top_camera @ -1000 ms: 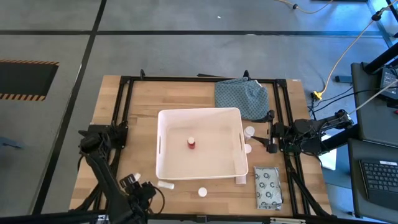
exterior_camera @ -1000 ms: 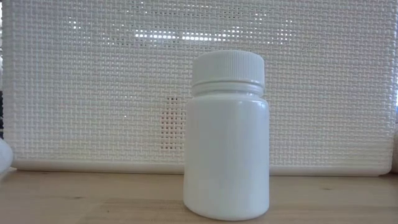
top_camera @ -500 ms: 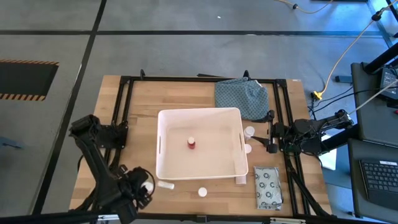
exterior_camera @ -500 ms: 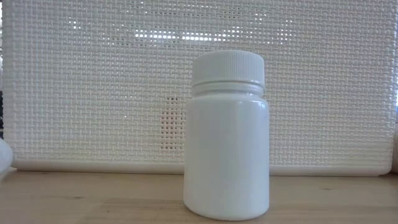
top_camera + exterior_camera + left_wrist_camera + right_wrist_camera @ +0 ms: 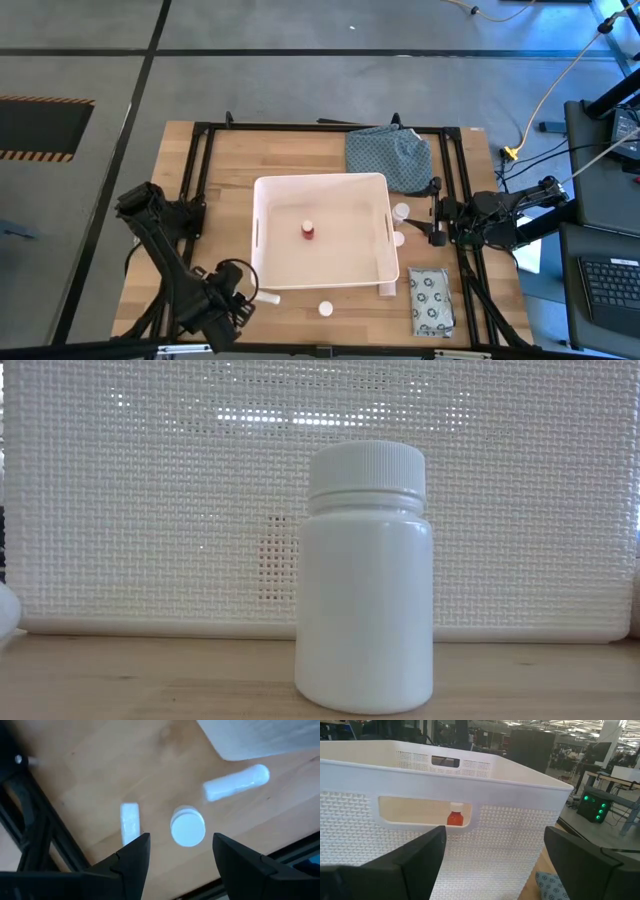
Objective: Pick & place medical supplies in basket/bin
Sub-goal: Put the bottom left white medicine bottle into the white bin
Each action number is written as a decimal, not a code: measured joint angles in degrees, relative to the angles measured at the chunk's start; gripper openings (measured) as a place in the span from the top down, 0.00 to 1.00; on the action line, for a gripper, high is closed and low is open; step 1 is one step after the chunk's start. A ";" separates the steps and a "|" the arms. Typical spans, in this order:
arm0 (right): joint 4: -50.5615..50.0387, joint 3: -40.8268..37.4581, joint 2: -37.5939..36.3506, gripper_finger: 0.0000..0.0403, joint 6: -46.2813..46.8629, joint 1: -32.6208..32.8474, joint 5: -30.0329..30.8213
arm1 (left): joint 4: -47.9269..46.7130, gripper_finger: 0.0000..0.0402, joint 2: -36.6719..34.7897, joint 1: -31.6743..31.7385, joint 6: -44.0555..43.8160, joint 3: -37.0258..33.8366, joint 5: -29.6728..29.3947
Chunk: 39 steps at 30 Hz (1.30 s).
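Two claws: you have the left claw (image 5: 243, 297) low at the counter's near-left corner and the right claw (image 5: 415, 229) at the tub's right side.
Left claw state: fingers partly open and empty, hanging over the supplies, as you can see in the left wrist view.
Under the left claw: an upright white bottle (image 5: 188, 826) sits between the fingertips' line of sight; one short white tube (image 5: 130, 822) lies just beside it, another tube (image 5: 235, 782) lies nearer the tub's corner. All three are apart from each other.
Right claw state: fingers parted and holding nothing, pointed at the tub's slot handle.
Tub: the white tub (image 5: 270, 270) stands mid-counter, its near-left corner close to your left claw.
Inside the tub: one red bottle (image 5: 308, 231), alone on the tub floor, visible to you through the slot in the right wrist view.
Right edge gap: two white bottles (image 5: 401, 212) stand in the narrow strip between the tub wall and the right claw.
Near edge: a tube (image 5: 388, 290) lies against the tub's near-right corner; the ring-print packet (image 5: 431, 300) lies flat close to the counter's front edge.
Far side: the patterned cloth (image 5: 389, 157) is bunched beyond the tub's far-right corner.
Open room: bare counter (image 5: 225, 170) lies left of and behind the tub.
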 joint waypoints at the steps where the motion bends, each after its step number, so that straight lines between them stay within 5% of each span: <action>1: 0.00 0.00 0.00 0.16 0.00 -0.02 0.00 | -0.22 0.49 0.00 0.17 -0.10 0.00 0.92; 17: -0.02 0.00 0.00 0.16 0.00 0.00 0.00 | 9.18 0.50 0.02 -0.16 3.97 -7.76 1.52; 39: -0.02 0.00 0.00 0.16 0.00 -0.02 0.00 | 11.96 0.51 0.04 0.58 4.49 -8.66 -1.66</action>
